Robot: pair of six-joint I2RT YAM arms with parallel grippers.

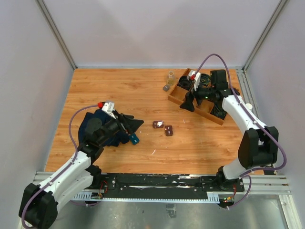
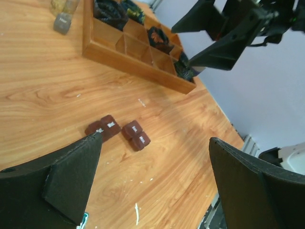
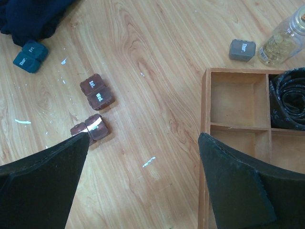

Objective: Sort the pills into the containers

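Left gripper [image 2: 156,141] is wide open w/ nothing in it, well above the table [image 1: 119,90]. The two brown containers [image 2: 136,135] sit mid-table, just beside each other, right in front of it. Right gripper [image 3: 143,138] is also spread wide & empty, hovering at the corner of the wooden tray [image 3: 205,105].

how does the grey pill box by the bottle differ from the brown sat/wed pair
The grey box is one square; the brown pair is two, touching. The grey box sits beside the bottle; the brown pair lies well away from it. Both carry pale lettering on top.
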